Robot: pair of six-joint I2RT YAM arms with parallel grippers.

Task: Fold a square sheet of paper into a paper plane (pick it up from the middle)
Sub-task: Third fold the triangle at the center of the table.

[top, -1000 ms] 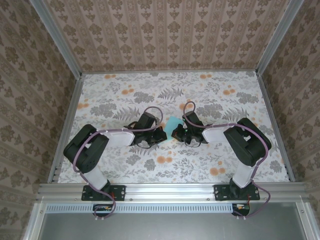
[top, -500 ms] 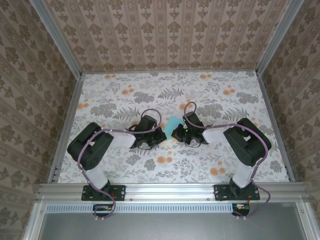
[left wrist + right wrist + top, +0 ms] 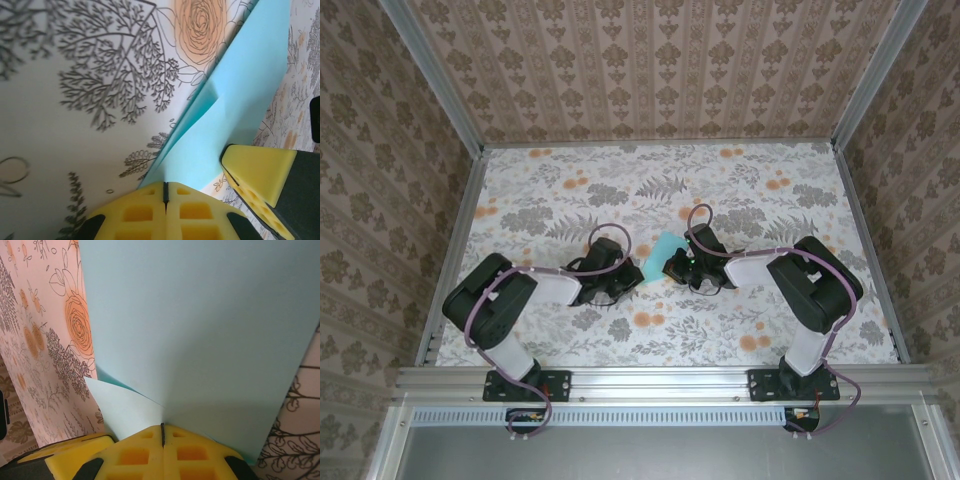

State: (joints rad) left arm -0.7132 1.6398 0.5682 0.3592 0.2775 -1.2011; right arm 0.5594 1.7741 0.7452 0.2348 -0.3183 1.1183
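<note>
Left gripper (image 3: 164, 186) has its yellow pads pressed flat together, with only a thin seam between them. The low corner of the square sheet of paper (image 3: 235, 115) runs down to that seam and seems to be pinched there. Right gripper (image 3: 162, 426) is likewise closed tight, and the sheet rises straight out of the line where its pads meet, so it has hold of the paper too.

In the right wrist view the paper is plain light teal and smooth, a broad flat face with straight edges. A paler flap curls out at its lower left, just above the pads, with a sliver of deeper teal behind it. In the left wrist view it stands as a slanted panel with a small crease partway along its left edge. One of the right gripper's fingers (image 3: 260, 172) sits just beside its lower right edge.

From above, the two grippers meet near the middle of the floral table (image 3: 770, 330), with the teal sheet between and just beyond them. Patterned walls (image 3: 650, 70) close in the far side.
</note>
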